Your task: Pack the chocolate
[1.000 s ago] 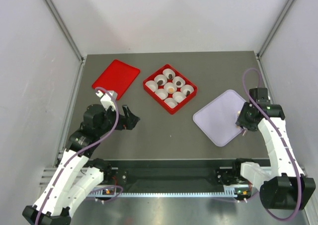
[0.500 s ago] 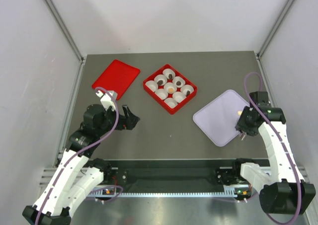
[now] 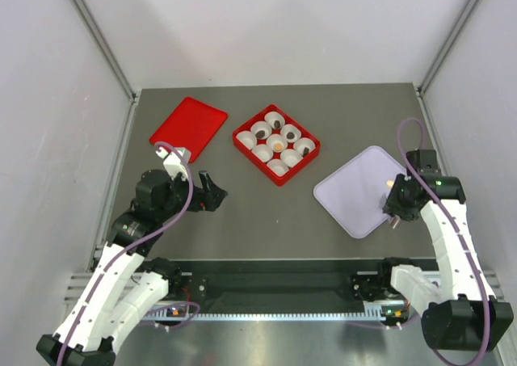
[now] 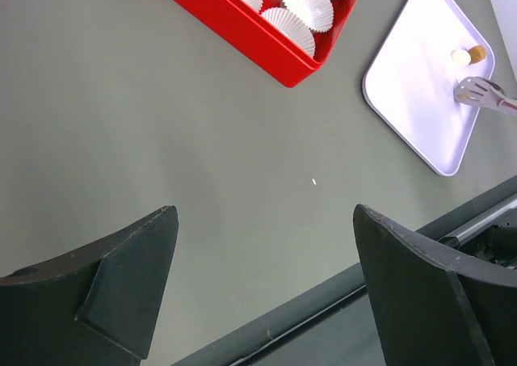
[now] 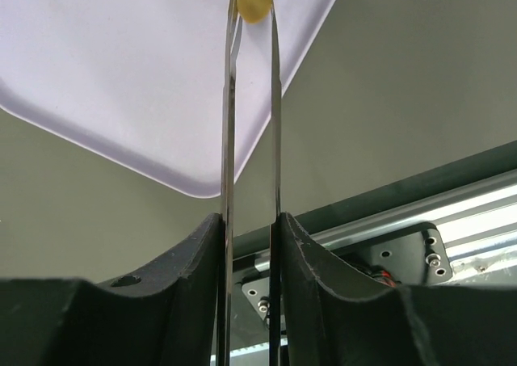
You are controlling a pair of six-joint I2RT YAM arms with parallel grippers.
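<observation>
Gray tabletop (image 3: 266, 212), lilac tray (image 3: 347, 196) at right in the top view. On it, a yellow chocolate (image 5: 254, 1) sits between the tweezers (image 5: 229, 124) tips, top centre of the right wrist view. The right gripper (image 5: 249, 220) clamps the tweezers; the left gripper (image 4: 266, 285) is spread wide above the tabletop.

I work on a matte, dark grey-green table (image 3: 266, 212) that fills the floor of a closed booth. Plain white panels shut me in: the back wall (image 3: 275, 27) beyond the table's far edge, the left wall (image 3: 48, 140) and the right wall (image 3: 485, 124) along its sides. A bare aluminium strut (image 3: 97, 35) runs down to the table's far left corner, and a matching strut (image 3: 456, 31) comes down to the far right corner. Along the near edge lies a black channel (image 3: 283, 281), and beyond it a pale toothed metal rail (image 3: 275, 313) that catches a bright sheen. The light is even and soft, with faint shadows.
</observation>
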